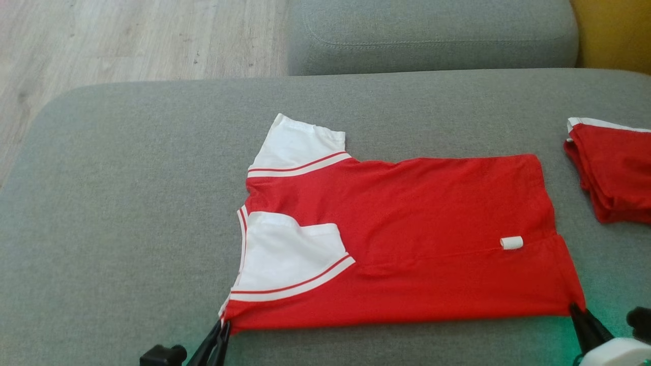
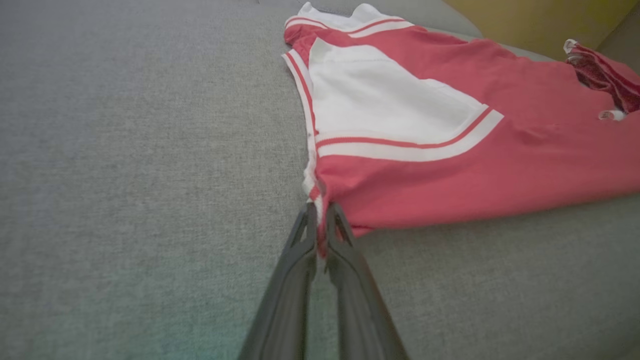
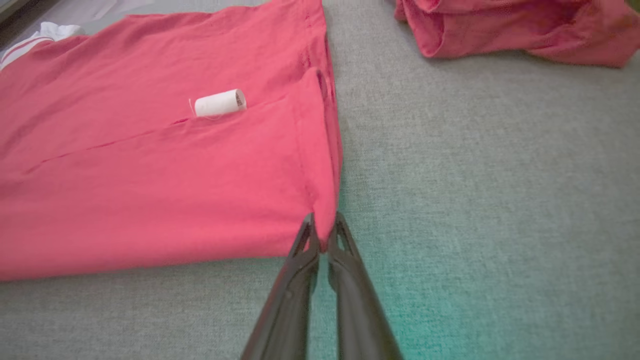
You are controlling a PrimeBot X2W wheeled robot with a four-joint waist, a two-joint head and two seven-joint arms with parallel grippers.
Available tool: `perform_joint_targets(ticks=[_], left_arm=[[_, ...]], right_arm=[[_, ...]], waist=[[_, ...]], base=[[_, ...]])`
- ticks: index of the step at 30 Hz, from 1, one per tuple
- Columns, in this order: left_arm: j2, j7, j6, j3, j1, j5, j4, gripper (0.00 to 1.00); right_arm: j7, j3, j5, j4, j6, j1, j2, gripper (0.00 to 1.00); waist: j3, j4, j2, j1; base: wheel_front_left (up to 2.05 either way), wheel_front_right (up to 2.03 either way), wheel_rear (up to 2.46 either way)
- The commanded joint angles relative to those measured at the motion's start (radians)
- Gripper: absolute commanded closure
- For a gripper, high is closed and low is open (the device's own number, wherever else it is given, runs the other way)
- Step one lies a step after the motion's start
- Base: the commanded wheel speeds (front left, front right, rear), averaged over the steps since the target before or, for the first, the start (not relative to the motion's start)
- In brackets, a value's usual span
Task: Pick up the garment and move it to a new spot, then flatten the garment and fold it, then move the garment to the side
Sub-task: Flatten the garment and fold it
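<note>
Grey sofa cushion [image 1: 127, 203]. Red shirt [image 1: 407, 213], white sleeves, folded, lies mid-cushion. Its rolled white tag [image 1: 511, 243] has unreadable print. Near shoulder corner clenched in left gripper [image 1: 222, 323], near hem corner in right gripper [image 1: 574, 307]. Rightward, second garment [image 1: 615, 173], red, cut off.
</note>
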Motion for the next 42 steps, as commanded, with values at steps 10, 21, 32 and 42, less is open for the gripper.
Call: perform_joint_targets(ticks=[10,21,32,42], left_arm=[[0.048,0.037,0.005,0.022,-0.05,-0.005,-0.06,0.0],[0.2,0.294,-0.082,0.047,-0.485,-0.029,-0.199,0.0],[0.331,0.535,-0.097,-0.182,-0.989,-0.227,0.029,0.0],[0.368,0.592,-0.097,-0.308,-1.141,-0.322,0.201,0.0]], right_arm=[[0.004,-0.042,-0.064,-0.117,0.003,0.023,-0.015,0.0],[0.005,0.002,-0.103,-0.241,0.003,-0.052,-0.008,0.0],[-0.006,0.13,-0.103,-0.276,0.003,-0.221,-0.009,0.0],[-0.02,0.152,-0.108,-0.263,0.003,-0.269,0.003,0.0]], waist=[[-0.001,-0.011,-0.0001,0.0001],[0.121,-0.059,-0.0001,0.0001],[0.315,-0.226,-0.0001,0.0001],[0.398,-0.289,-0.0001,0.0001]], base=[[0.0,0.0,0.0],[0.0,0.0,0.0],[0.0,0.0,0.0],[0.0,0.0,0.0]])
